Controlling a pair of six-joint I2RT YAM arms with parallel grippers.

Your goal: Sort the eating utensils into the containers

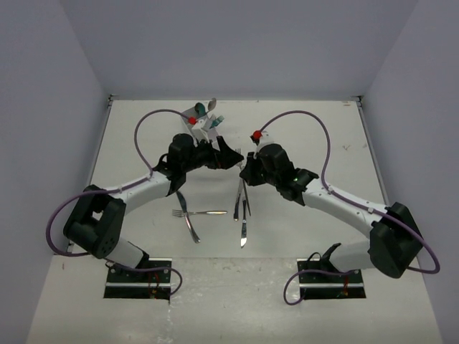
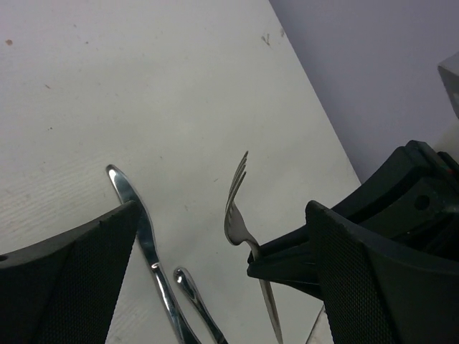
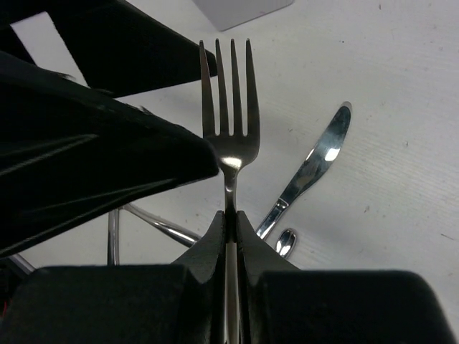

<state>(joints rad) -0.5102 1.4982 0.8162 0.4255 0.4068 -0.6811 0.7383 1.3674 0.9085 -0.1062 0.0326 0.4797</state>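
One silver metal fork runs bottom to top in the right wrist view, its four tines toward the upper edge. Its neck is pinched in the tightly pressed right gripper. Around it the left gripper is spread wide. A shiny knife lies at the right on the matte white, faintly scuffed tabletop. Pale lilac walls enclose it.

A white table sits in a plain booth. Lavender-grey walls rise behind the table and along both sides, under soft, even light.
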